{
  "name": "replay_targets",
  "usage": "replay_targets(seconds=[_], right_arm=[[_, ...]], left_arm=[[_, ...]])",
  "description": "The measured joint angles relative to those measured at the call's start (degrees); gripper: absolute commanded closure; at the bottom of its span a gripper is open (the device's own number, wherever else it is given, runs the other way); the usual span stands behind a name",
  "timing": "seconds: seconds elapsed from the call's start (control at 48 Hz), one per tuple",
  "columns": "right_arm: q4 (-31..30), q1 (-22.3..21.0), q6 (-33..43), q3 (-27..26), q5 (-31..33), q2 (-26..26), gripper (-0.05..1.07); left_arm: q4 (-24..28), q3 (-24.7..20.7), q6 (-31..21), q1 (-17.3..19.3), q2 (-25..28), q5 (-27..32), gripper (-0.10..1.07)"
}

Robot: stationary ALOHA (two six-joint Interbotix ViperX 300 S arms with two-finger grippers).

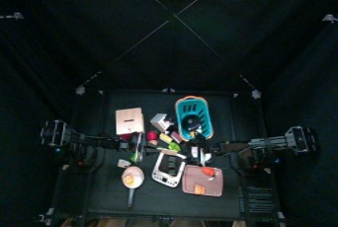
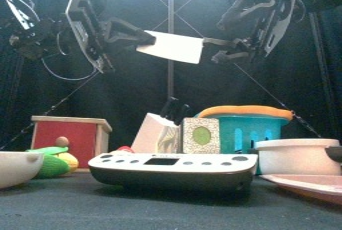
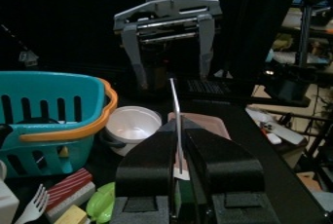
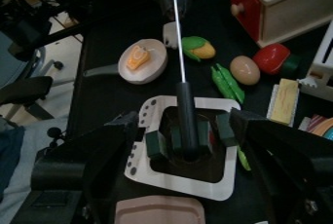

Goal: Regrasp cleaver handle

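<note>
While the cleaver (image 2: pixel 175 46) hangs in the air high above the desk (image 2: pixel 54 206), only the left arm has hold of it, so the handover step of the regrasp is in hand. Left gripper (image 2: pixel 144 40) pinches the blade's left end; in the left wrist view its jaws are closed on the thin blade edge. Right gripper (image 2: pixel 225 47) is open around the dark handle (image 4: pixel 186 121), as the right wrist view shows, jaws on either side of the grip.

Judgement: handle is not grasped yet. Next move calls for the right gripper to close on the handle, while the left holds steady. Releasing before the right grip is firm would drop the cleaver onto the clutter below.

Edges and room:
- Blade edge runs straight between the two grippers; any twist by one arm loads the other once both hold it.
- Air around the cleaver is open, well above everything on the desk.
- Below stand a scale (image 2: pixel 171 169), a teal basket (image 2: pixel 249 126), a red box (image 2: pixel 71 137), a white bowl (image 2: pixel 295 155) and small cartons (image 2: pixel 156 133), close together.
- Desk is crowded; open room for moving is upward and outward to each side, toward the curtains.
</note>
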Motion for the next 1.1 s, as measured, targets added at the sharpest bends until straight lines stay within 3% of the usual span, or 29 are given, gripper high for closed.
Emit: replay_targets(seconds=[0.104, 0.354, 0.604, 0.854, 1.104], right_arm=[[0.18, 0.0, 0.0, 0.09, 0.18, 0.09, 0.05], [0.09, 0.0, 0.0, 0.0, 0.26, 0.09, 0.32], [1.23, -0.18, 0.0, 0.0, 1.67, 0.09, 0.5], [2.29, -0.26, -0.09, 0.09, 2.29, 0.09, 0.56], [2.55, -0.35, 0.18, 0.0, 2.37, 0.09, 0.56]], left_arm=[[0.0, 0.0, 0.0, 0.0, 0.0, -0.26, 0.49], [-0.09, 0.09, 0.0, 0.18, 0.0, -0.35, 0.49], [-0.35, 0.09, 0.0, 0.35, 0.0, -0.44, 0.48], [-0.7, 0.09, 0.0, 0.44, 0.0, -0.44, 0.44], [-1.32, 0.09, 0.0, 0.53, 0.0, -0.53, 0.21]])
